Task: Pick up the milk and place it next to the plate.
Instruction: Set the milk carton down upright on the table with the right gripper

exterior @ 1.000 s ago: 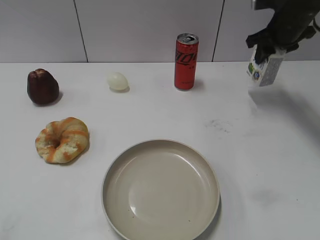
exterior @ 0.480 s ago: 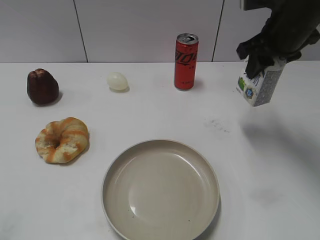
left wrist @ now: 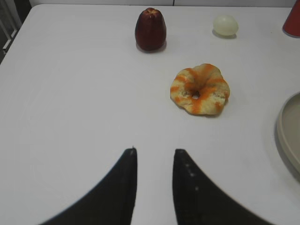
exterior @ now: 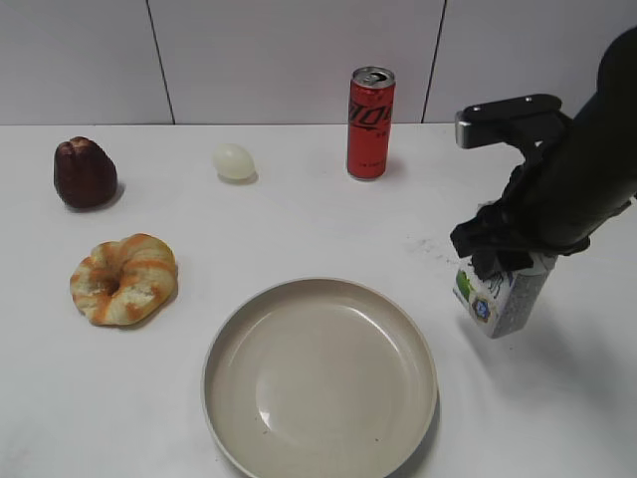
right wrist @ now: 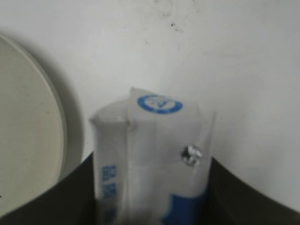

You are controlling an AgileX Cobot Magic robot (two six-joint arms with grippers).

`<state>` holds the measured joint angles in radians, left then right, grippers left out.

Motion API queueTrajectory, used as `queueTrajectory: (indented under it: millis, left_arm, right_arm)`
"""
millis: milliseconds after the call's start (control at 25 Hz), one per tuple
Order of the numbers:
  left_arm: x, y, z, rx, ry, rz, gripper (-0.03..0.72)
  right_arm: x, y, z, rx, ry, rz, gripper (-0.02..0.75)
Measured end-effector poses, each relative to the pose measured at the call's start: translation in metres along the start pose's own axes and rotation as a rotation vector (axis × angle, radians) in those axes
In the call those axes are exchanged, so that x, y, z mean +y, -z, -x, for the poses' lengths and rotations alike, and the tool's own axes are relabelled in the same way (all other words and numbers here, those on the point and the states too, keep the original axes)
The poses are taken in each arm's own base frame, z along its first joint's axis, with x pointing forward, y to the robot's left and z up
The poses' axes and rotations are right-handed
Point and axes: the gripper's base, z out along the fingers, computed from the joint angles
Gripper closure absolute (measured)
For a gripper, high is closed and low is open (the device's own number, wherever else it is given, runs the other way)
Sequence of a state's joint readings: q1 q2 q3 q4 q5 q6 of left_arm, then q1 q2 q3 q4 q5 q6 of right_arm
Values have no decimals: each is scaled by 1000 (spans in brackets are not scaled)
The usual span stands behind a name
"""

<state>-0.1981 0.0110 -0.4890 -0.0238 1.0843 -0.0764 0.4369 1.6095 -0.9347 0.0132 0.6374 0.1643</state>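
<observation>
Table [exterior: 299, 229] white, grey panelled wall | right claw [exterior: 501, 261] grasping milk [exterior: 495, 299] | left claw [left wrist: 153, 154] released

Parted fingers [left wrist: 129, 187] hover short of striped bread [left wrist: 200, 89].

The milk [right wrist: 152, 159] is blurry up close, lettering probably unreadable; the plate [right wrist: 28, 140] gets cropped at the left edge.

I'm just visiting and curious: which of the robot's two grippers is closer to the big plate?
The right gripper. It holds the milk just off the plate's right rim. The left gripper hovers over bare table, with the plate's edge off to its right.
</observation>
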Motion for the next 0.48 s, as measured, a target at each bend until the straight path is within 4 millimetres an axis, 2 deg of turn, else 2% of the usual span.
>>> queueTrajectory:
  millis: [280, 360, 480]
  left_arm:
    - [0, 0, 0, 0, 0, 0, 480]
    - [0, 0, 0, 0, 0, 0, 480]
    - [0, 0, 0, 0, 0, 0, 480]
  right_arm:
    - [-2, -18, -16, 5, 3, 15, 435]
    - [-1, -22, -16, 2, 12, 21, 416]
    - [-1, -22, -13, -27, 34, 25, 331]
